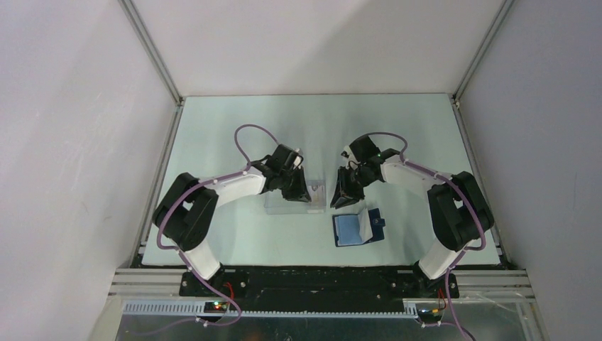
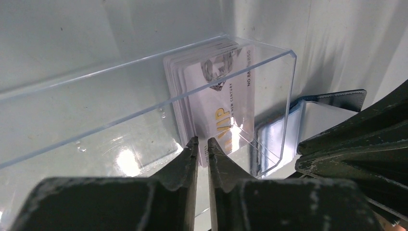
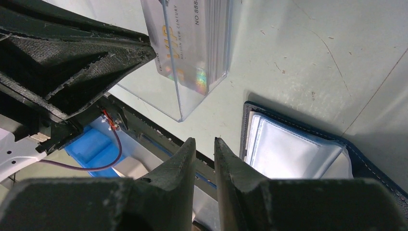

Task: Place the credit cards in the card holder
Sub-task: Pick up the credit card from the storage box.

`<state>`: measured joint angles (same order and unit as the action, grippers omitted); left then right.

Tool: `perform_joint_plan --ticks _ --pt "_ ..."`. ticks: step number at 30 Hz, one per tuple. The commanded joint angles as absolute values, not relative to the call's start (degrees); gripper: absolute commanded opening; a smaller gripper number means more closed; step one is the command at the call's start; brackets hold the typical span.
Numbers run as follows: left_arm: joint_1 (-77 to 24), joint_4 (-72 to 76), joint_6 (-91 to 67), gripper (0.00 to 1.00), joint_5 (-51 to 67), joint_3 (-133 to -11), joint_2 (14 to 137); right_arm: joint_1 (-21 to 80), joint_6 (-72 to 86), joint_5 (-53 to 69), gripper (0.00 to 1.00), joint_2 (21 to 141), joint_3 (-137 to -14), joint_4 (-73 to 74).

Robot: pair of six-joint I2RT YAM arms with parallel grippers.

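Several credit cards (image 2: pixel 226 96) stand on edge as a stack at the right end of a clear plastic box (image 2: pixel 144 67); the front one reads VIP. My left gripper (image 2: pixel 202 140) sits at that card's lower corner, jaws a narrow gap apart, with the card's face showing behind the gap rather than pinched. In the top view the left gripper (image 1: pixel 305 188) is at the box (image 1: pixel 287 204). The card holder (image 1: pixel 353 229) lies open on the table, pale blue inside, navy outside. My right gripper (image 3: pixel 204 140) hovers slightly open and empty between the box (image 3: pixel 187 106) and the card holder (image 3: pixel 288 149).
The two grippers are close together over the table's middle; the left one's dark fingers (image 3: pixel 72 57) fill the right wrist view's upper left. Grey walls enclose the pale green table (image 1: pixel 234 128) on three sides. The arm bases stand at the near edge.
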<state>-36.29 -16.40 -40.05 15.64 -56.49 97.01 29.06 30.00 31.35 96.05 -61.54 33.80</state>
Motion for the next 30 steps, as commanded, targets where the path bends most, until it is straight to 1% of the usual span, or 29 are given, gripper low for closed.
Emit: perform_joint_plan --ticks 1,5,16,22,24,25,27,30 --pt "-37.1 -15.2 -39.7 0.17 16.1 -58.4 94.3 29.5 30.2 32.3 0.25 96.3 -63.7 33.0" --pt "-37.4 -15.2 -39.6 0.19 15.4 -58.2 94.2 29.6 30.2 32.2 0.24 96.3 -63.6 33.0" --pt "-37.9 -15.2 -39.6 0.18 14.3 -58.6 94.3 29.9 29.6 31.5 0.24 96.3 -63.7 33.8" --pt "-37.9 -15.8 -39.8 0.24 12.5 -57.9 94.4 32.3 27.0 22.1 0.24 95.9 -63.9 41.3" --pt "-37.9 -16.2 -39.9 0.27 12.1 -57.7 94.5 33.4 26.5 17.7 0.21 96.1 -63.9 44.0" --pt "-37.8 -16.3 -40.0 0.29 11.8 -57.7 94.5 34.0 26.4 14.7 0.17 96.2 -64.0 45.0" --pt "-37.9 -16.5 -40.1 0.33 11.3 -57.5 94.3 34.7 26.5 11.0 0.13 96.0 -63.8 47.3" --pt "-37.8 -16.7 -40.1 0.37 10.9 -57.7 94.2 35.4 26.5 7.2 0.11 94.9 -63.2 50.2"
